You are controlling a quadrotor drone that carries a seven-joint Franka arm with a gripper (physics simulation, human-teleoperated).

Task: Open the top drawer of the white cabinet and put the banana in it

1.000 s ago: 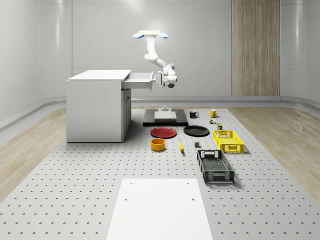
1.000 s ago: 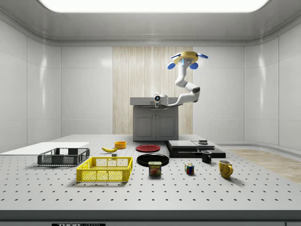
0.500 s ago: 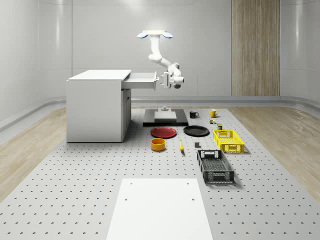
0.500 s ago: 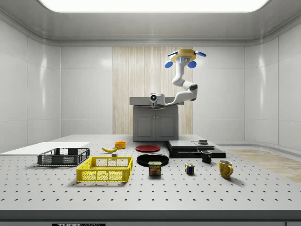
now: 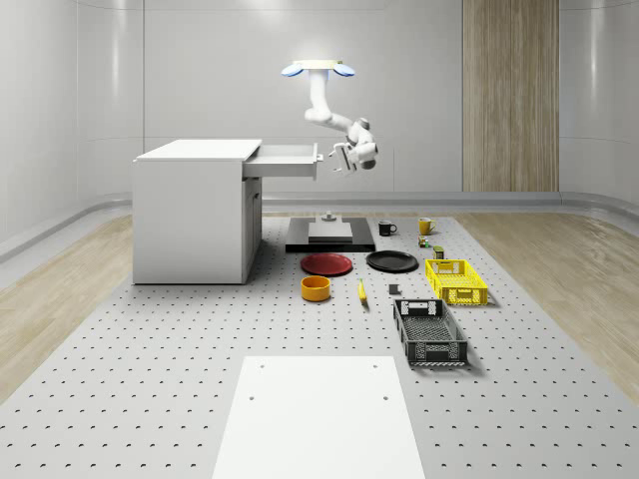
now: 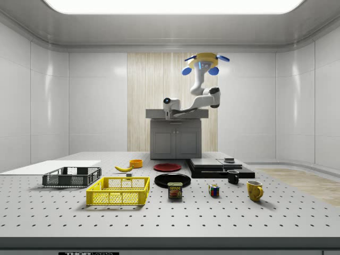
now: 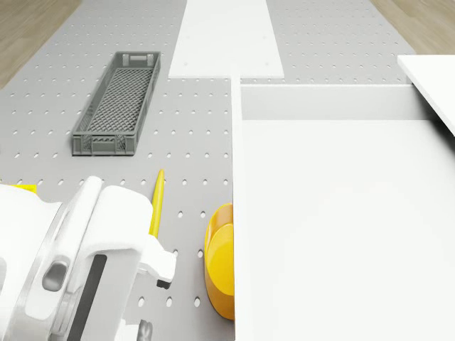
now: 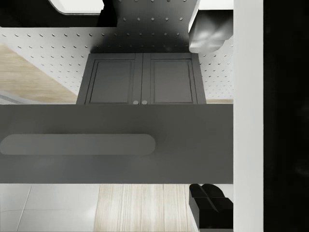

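The drone [image 5: 319,68] hovers high, its arm [image 5: 332,114] bent downward, gripper [image 5: 340,156] hanging in air

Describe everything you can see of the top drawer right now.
The top drawer is a white, shallow, flat-fronted tray, pulled well out of the white cabinet toward the whole-scene view's right, level, and looks empty from above. Its dark handle bar shows in the wrist view. The tool hangs just off its front, apart from it.
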